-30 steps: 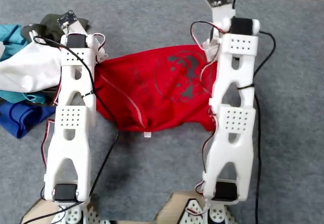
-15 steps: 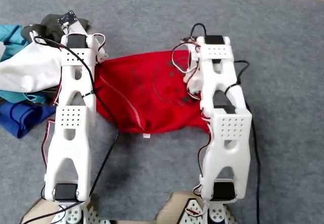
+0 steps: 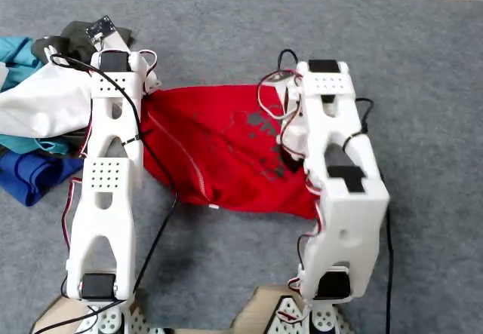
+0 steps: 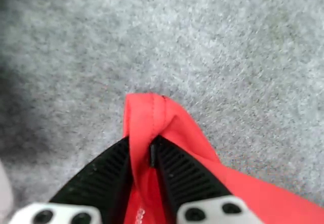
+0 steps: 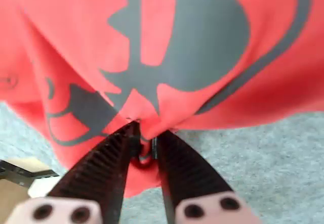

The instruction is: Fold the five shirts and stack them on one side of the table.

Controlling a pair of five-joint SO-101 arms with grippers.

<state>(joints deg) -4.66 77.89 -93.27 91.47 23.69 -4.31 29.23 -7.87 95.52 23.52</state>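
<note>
Closest in, the right gripper [image 5: 144, 133] is clamped on a pinch of the red shirt [image 3: 219, 153], holding it low beside the print, so straightening the shirt out flat looks to be the step in hand. Farther out, the left gripper [image 4: 144, 143] is closed on a hem corner, low against the grey surface [image 3: 423, 85]. Next, I'd say, let go of the cloth here and move to grip it anew, while the other shirts [image 3: 38, 115] lie heaped at the far left.

Robotics lab bench, grey felt table [image 3: 430, 62]
</note>
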